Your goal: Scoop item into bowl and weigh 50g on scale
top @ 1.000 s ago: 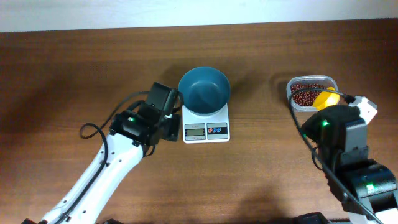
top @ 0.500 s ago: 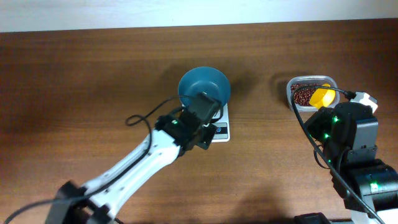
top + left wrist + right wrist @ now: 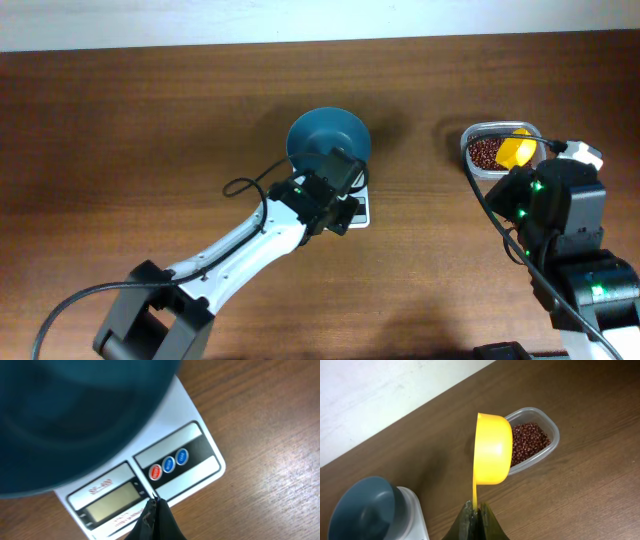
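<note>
The teal-blue bowl (image 3: pixel 328 140) stands on the white scale (image 3: pixel 357 214) at mid table; it looks empty. In the left wrist view the bowl (image 3: pixel 75 415) fills the top, above the scale's grey display (image 3: pixel 112 502) and round buttons (image 3: pixel 168 464). My left gripper (image 3: pixel 153 501) is shut and empty, its tip right over the scale's front panel between display and red button. My right gripper (image 3: pixel 476 506) is shut on the handle of a yellow scoop (image 3: pixel 492 455), held above the clear tub of reddish-brown beans (image 3: pixel 527 442). The scoop (image 3: pixel 516 148) is over the tub (image 3: pixel 478 131) in the overhead view.
The brown wooden table ends at a pale wall along the far edge (image 3: pixel 150 25). My left arm (image 3: pixel 230 260) reaches diagonally from the front left towards the scale. My right arm's base (image 3: pixel 575 270) stands at the front right, near the tub.
My left gripper swung right from beside the scale to above its front panel and is still moving. My right gripper carried the yellow scoop a little farther back over the tub.
</note>
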Available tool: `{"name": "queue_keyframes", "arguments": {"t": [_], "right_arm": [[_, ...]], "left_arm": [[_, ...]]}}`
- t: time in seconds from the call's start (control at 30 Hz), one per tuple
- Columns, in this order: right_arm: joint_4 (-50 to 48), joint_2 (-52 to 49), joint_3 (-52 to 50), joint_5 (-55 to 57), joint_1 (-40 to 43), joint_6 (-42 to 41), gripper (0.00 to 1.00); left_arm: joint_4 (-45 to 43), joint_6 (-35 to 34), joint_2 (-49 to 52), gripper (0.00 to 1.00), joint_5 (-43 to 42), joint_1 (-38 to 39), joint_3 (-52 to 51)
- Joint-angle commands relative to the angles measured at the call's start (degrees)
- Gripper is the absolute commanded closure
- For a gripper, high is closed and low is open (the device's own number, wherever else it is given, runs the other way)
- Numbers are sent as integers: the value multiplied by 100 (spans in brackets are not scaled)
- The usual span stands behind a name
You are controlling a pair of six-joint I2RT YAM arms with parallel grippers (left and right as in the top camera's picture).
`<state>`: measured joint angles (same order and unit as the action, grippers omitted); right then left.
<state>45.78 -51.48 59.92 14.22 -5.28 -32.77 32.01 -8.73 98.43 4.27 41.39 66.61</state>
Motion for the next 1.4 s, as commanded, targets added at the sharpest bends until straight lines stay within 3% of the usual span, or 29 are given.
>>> {"name": "queue_keyframes", "arguments": {"t": [0.0, 1.37], "right_arm": [[-74, -138, 52, -13, 48, 107, 96], [-278, -289, 52, -181, 48, 107, 96]], "left_arm": [[20, 74, 168, 100, 44, 125, 17], [-564, 72, 881, 100, 354, 122, -24]]}}
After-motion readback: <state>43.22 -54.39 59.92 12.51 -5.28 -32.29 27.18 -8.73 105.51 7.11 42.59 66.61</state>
